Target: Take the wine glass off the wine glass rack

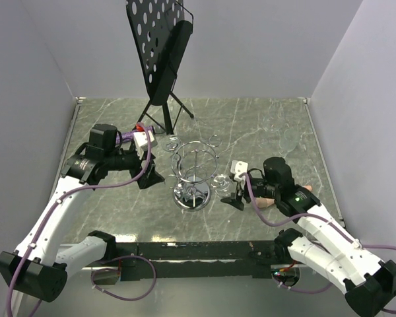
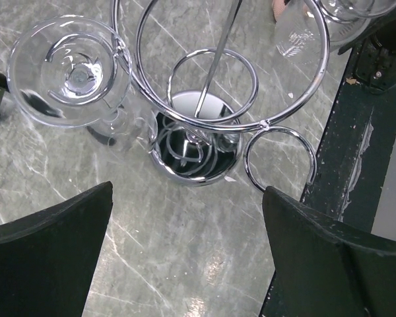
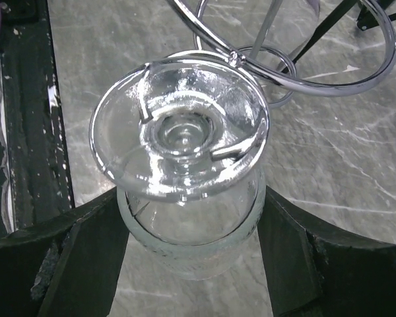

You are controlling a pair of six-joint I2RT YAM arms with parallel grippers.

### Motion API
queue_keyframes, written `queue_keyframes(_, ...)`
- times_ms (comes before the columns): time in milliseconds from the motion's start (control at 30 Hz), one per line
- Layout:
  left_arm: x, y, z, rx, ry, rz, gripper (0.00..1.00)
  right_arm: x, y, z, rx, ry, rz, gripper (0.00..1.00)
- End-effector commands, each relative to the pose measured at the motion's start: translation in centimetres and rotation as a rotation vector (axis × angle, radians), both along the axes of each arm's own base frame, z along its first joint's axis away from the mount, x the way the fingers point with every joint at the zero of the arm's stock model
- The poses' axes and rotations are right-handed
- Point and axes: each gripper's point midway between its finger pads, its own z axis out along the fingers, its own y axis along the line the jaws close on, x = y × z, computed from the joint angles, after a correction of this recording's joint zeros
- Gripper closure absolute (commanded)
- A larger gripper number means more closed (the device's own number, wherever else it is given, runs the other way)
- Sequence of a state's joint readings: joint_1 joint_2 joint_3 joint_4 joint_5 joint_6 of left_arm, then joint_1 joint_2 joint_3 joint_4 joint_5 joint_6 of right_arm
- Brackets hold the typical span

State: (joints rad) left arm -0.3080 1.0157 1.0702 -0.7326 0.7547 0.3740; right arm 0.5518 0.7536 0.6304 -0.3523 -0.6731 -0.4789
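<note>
The black strip (image 1: 185, 249) runs along the near edge of the marble-patterned table (image 1: 119, 224), with bare tabletop between it and the wine glass rack (image 1: 193, 173).

The right gripper (image 1: 232, 195) is well above the table, just right of the rack's round base. In the right wrist view its two fingers (image 3: 86, 264) flank the bowl of the wine glass (image 3: 185, 132), one on each side, and no gap shows between pad and glass. The right gripper (image 3: 188, 218) is thus closed around the bowl. The glass hangs upside down, its foot resting in a wire loop on the rack's right side. The loop's opening faces the gripper.

The left gripper (image 1: 152, 175) hovers just left of the rack, apart from it. In its own wrist view the fingers (image 2: 53, 251) spread wide with nothing between them. The rack's shiny base (image 2: 195, 155) lies on the table below and beyond them.

A second glass (image 2: 69, 72) hangs upside down from a loop on the rack's far side, well apart from the held one.

To the right of the wine glass, a flesh-coloured object lies on the table under the right arm.

Farther back, clear glasses (image 1: 284, 135) stand near the far right corner. A black perforated music stand (image 1: 160, 53) rises at the back, left of centre. Pale walls close off the left, far and right sides.
</note>
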Motion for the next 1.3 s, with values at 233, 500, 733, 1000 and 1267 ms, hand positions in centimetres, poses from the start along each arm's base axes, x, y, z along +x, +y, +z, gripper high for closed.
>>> queue_keyframes(233, 0.7, -0.6, 2.2, -0.027, -0.069, -0.022, 0.01, -1.2, 0.0, 2.9, 0.007, -0.083, 0.079, 0.52)
queue_keyframes(500, 0.2, 0.1, 3.1, 0.032, -0.122, -0.051, 0.01, -1.8, -0.9, 4.7, -0.006, -0.096, 0.057, 0.54)
queue_keyframes(733, -0.5, 0.3, 6.8, 0.020, -0.298, -0.084, 0.00, -2.7, -2.3, 7.4, -0.039, -0.002, -0.005, 0.65)
queue_keyframes(1000, -0.4, -0.8, 7.6, 0.121, -0.410, -0.212, 0.01, -1.8, -2.3, 13.7, 0.021, 0.096, -0.088, 1.00)
queue_keyframes(1267, -0.7, -4.4, 13.6, -0.055, -0.706, -0.193, 0.00, 2.6, -0.9, 19.1, 0.340, 0.460, -0.281, 1.00)
